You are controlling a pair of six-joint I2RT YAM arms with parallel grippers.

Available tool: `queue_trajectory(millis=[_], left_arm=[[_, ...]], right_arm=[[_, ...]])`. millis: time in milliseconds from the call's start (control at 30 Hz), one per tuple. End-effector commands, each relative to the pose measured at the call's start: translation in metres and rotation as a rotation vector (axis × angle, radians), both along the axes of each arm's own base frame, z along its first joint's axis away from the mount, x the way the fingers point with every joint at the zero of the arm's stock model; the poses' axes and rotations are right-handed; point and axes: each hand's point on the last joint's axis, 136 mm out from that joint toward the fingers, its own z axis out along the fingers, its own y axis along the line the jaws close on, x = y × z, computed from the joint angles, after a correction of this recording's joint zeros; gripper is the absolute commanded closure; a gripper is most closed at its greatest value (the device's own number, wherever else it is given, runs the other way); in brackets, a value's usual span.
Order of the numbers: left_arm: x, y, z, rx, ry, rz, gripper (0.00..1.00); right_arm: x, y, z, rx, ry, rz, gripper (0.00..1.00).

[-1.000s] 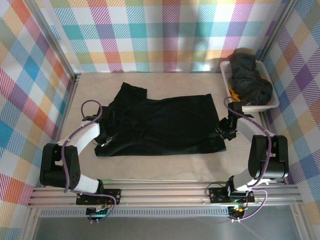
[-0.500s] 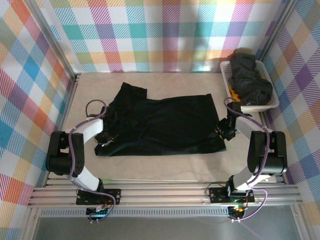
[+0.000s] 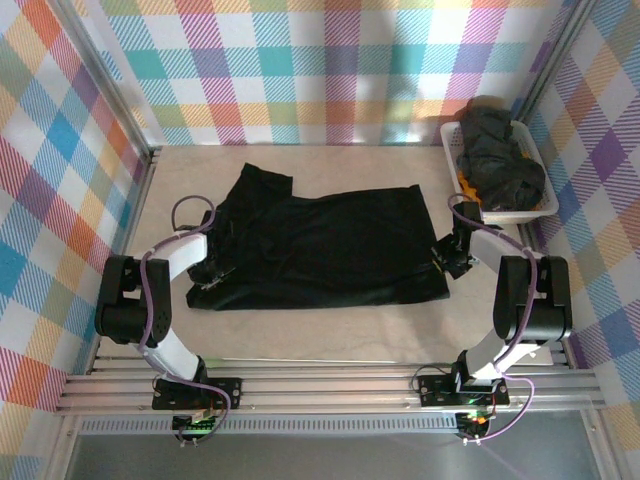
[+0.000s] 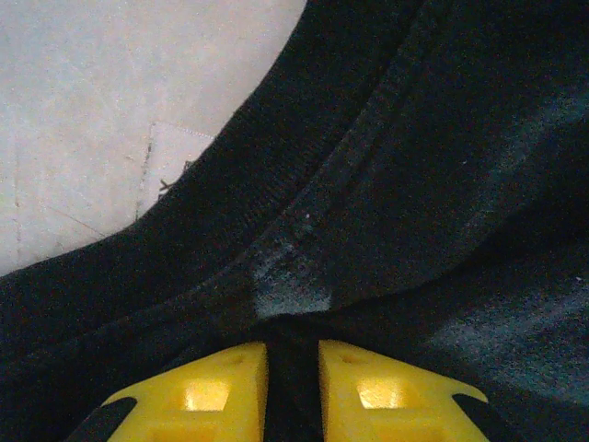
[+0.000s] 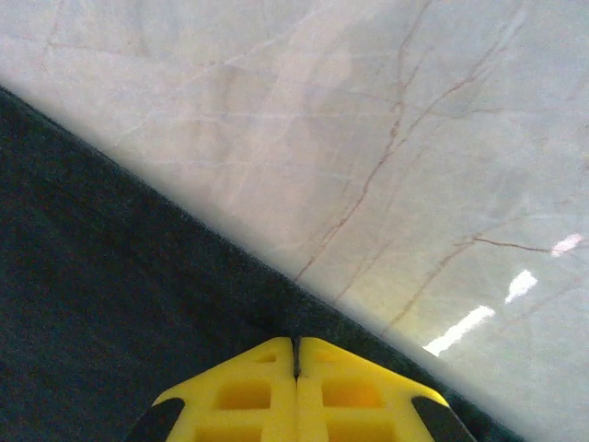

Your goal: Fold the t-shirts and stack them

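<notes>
Here a plain black short-sleeved t-shirt of soft knit cloth lies folded in half lengthwise on the pale marbled tabletop; crumpled dark t-shirts fill a white plastic basket at far right. The left gripper, low at the collar side, pinches a cloth fold; the right gripper has its jaws together at the hem

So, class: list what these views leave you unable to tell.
- Top view: how many shirts form the heap in the basket; they're bunched.
- Right wrist view: whether the right gripper pinches the folded t-shirt's hem; its fingers cover the spot.
- Top view: what the orange item is; the heap covers most.
</notes>
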Motion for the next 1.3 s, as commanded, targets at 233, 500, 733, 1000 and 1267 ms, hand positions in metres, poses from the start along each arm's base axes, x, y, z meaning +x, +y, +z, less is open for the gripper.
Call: queue_trajectory(millis=[233,500,733,1000,1267], left_arm=[[0.005,0.021,0.008,0.078,-0.012,0.012,0.8],[0.013,0.013,0.013,0.03,-0.049,-0.02,0.79],[0.022,0.011,0.074,0.013,-0.239,-0.02,0.64],[0.052,-0.03,0.078,-0.193,-0.265,-0.144,0.61],[0.1,-0.03,0.051,-0.144,-0.207,-0.261,0.63]], right_arm=[[0.005,-0.021,0.043,-0.101,-0.07,-0.033,1.0],[0.022,-0.01,0.029,-0.037,-0.028,0.019,1.0],[0.03,-0.009,0.013,-0.016,0.02,0.068,0.91],[0.014,0.001,0.048,-0.069,-0.06,0.194,0.56],[-0.033,0.058,0.032,0.072,-0.055,0.383,0.63]])
